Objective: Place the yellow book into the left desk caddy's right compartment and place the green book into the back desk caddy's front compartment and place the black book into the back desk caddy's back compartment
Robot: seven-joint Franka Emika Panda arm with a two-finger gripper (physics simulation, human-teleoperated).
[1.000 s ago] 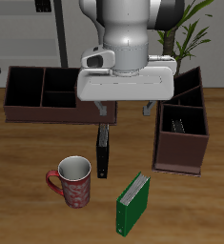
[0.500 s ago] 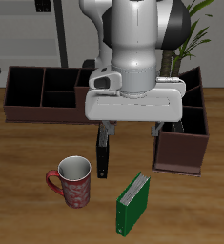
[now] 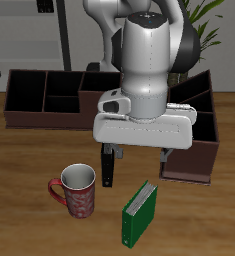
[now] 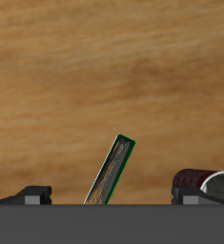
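Hovering over the wooden desk [image 3: 19, 160], the gripper [image 3: 137, 157] has its fingers [image 3: 110, 156] spread and empty, so the step in hand looks like a descent onto the bright green hardcover book [image 3: 140, 213], which stands on edge just below and ahead of the fingertips, toward the desk's front edge. To do it well, I would centre the two fingers on either side of the thin cover and turn the wrist to match its slant, visible in the wrist view [image 4: 112, 172], before closing. The slim black book [image 3: 108, 164] lies right beside one finger, and the red patterned mug [image 3: 75, 190] sits close on that same side, so room is tight there. The wide dark brown back desk caddy [image 3: 51, 100] waits well behind.
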